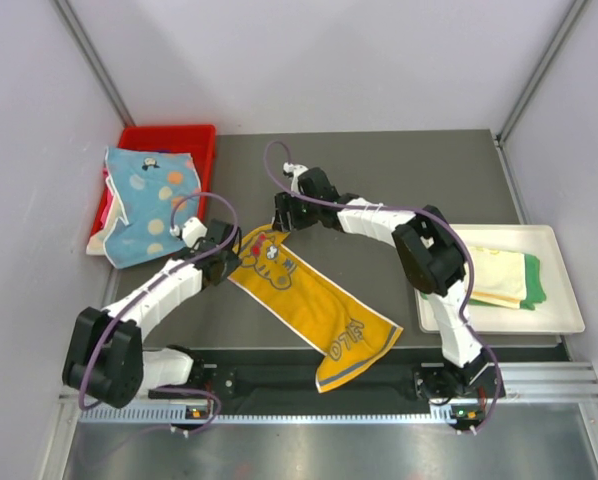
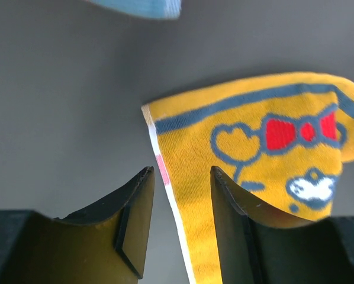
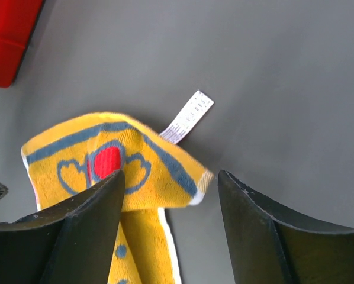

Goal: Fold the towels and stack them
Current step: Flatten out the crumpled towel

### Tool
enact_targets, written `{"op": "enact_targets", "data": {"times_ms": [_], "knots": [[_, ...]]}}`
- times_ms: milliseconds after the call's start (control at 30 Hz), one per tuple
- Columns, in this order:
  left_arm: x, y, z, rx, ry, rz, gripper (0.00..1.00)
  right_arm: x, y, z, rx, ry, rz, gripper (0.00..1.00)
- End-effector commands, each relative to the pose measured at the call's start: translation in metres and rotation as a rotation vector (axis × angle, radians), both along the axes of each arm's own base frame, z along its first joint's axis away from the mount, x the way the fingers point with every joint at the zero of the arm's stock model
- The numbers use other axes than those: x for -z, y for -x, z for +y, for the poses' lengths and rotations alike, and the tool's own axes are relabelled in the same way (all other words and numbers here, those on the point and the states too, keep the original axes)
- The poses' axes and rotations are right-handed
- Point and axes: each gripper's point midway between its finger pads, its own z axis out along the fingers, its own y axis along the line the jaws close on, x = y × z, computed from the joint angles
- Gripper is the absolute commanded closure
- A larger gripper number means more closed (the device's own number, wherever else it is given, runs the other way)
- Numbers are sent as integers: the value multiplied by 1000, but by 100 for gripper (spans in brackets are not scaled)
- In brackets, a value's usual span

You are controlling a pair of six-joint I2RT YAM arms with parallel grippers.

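Dark grey table [image 1: 409, 180]. Orange towel [image 1: 314, 305] lies spread out flat in the middle, running diagonally. Its near end with the lettering reaches the table's front edge; its far end with the cartoon face points toward the bin.

White tray [image 1: 559, 300] sits at the right edge of the table. On it is a folded yellow towel [image 1: 494, 275] on top of a green towel [image 1: 534, 280], with green showing along the right side.

Red bin [image 1: 169, 137] is at the far left corner. Blue towel [image 1: 144, 200] with orange and white dots is heaped in it, unfolded, and spills over the bin's near rim.

Left gripper [image 2: 180, 171] is low over the left edge of the orange towel's far end. Its jaws are apart, with a clear gap. The towel's white-trimmed edge runs through that gap on the table. Nothing is pinched; the hand is released.

Right gripper [image 3: 171, 177] is over the far corner of the same towel. Its jaws are wide apart and not clamping anything. That corner is folded over on itself and partly hidden behind the left finger [image 3: 88, 219].

A white tag [image 3: 187, 116] sticks out from the folded corner and lies flat on the table.
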Motion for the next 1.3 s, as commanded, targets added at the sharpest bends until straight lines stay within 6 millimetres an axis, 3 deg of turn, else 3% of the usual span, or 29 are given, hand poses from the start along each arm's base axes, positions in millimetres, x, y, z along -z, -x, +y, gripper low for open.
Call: {"op": "enact_targets", "data": {"times_ms": [0,367,600,833,967,1067,1100,1200,1267], "knots": [[-1,-20,0,14,11,-31,52,-18,-8,22,-7,-62,-37,36],[28,-26,14,-39,-28,41,49,-12,-10,25,1,-66,-17,53],[25,-40,17,-46,-34,4,48,-12,-11,24,12,-62,-19,65],[31,-40,26,-76,-72,20,51,-15,-14,20,23,-50,-28,78],[40,-39,29,-81,-86,45,58,-18,-15,17,25,-44,-34,85],[44,-40,29,-79,-92,50,71,-25,-16,14,33,-43,-46,86],[43,-41,30,-71,-100,50,83,-26,-18,11,39,-38,-50,86],[35,-48,29,-39,-123,37,100,-35,-20,7,48,-31,-70,87],[24,-59,26,-12,-126,14,100,-48,-23,2,59,-28,-99,91]]}}
